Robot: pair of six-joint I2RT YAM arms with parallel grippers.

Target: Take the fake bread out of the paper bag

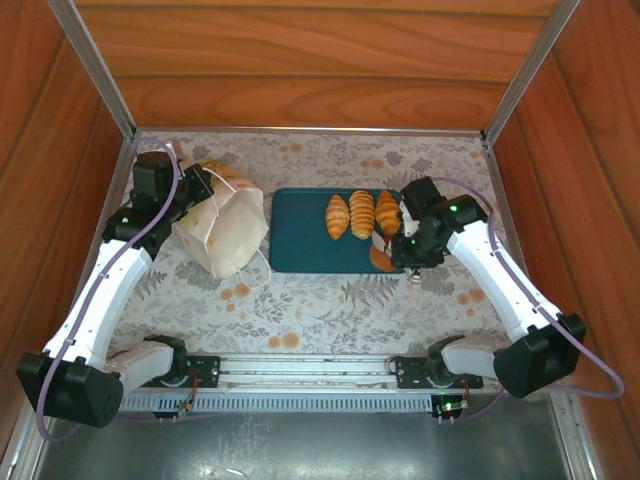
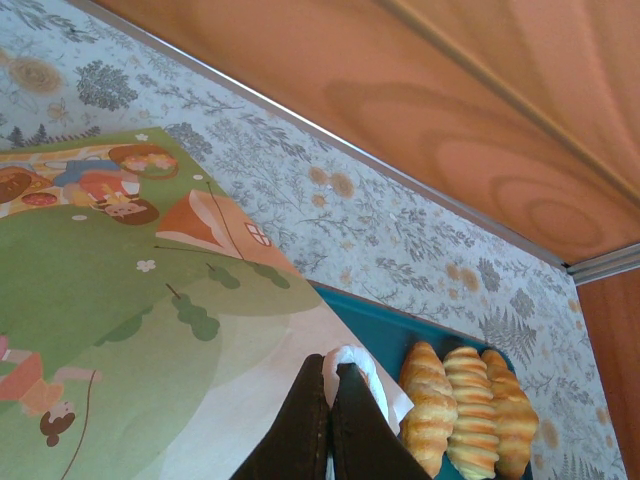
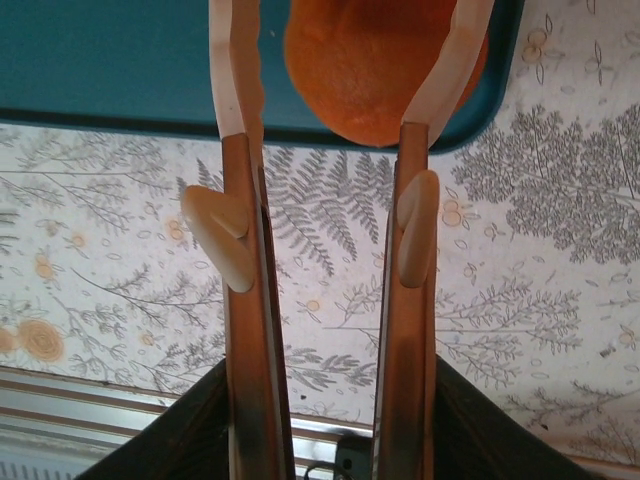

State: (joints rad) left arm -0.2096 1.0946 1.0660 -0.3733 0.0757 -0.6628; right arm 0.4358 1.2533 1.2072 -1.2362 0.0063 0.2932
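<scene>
A teal rectangular tray lies mid-table. Just left of it slumps the white paper bag with a green printed panel, its top pinched in the left gripper's pressed-together jaws. Three ridged golden toy croissants sit on the tray. A round orange toy bun rests at its near right corner between the right gripper's spread jaws. Any bread in the bag would lie leftward, across the tray.
</scene>
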